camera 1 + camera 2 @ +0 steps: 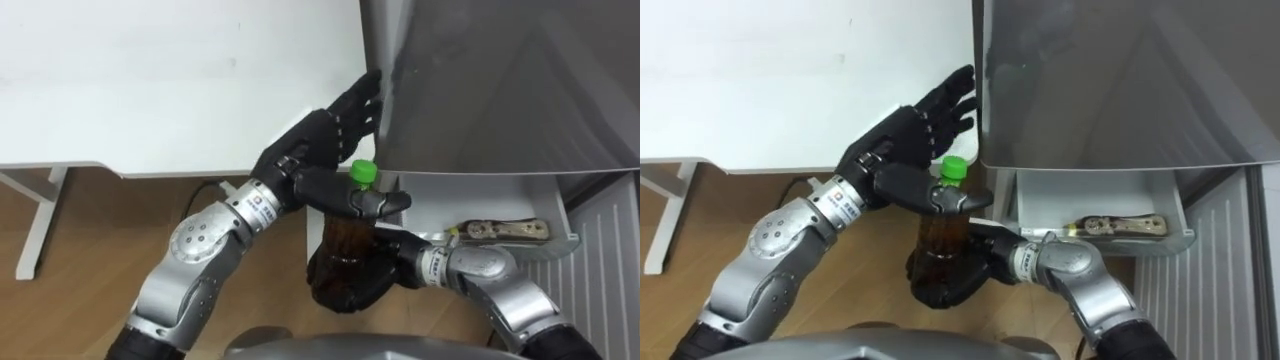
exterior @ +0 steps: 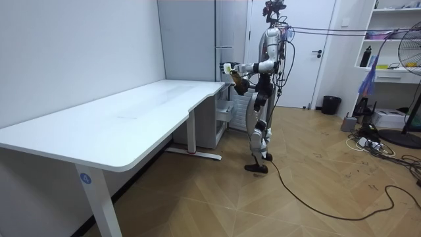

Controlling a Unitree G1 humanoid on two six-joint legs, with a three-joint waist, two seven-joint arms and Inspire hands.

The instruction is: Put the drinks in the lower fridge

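A: Entry one, the drink?

B: One bottle (image 1: 345, 238), dark contents, green cap (image 1: 363, 172). It is upright and held off the floor (image 1: 90, 230), just outside the near left corner of the open drawer. It is not inside the drawer.

A: What holds it?

B: The right robot hand (image 1: 368, 282), coming in from the lower right, with its fingers wrapped round the bottle's lower body.

A: And the other one?

B: The left robot hand (image 1: 320, 135), fingers straight and spread, with the tips at the left edge of the fridge door. Its thumb lies across the bottle's neck, just under the cap.

A: The fridge?

B: Grey fridge (image 1: 500, 80), upper door closed. Below it a white drawer (image 1: 450, 200) is pulled out. A flat tan item (image 1: 500, 230) lies against the drawer's front lip. I cannot tell what it is.

A: Surroundings?

B: A white counter (image 1: 150, 80), directly left of the fridge. In the room view the robot stands upright on the wooden floor at the counter's far end, facing the fridge, with both arms raised in front of its chest.
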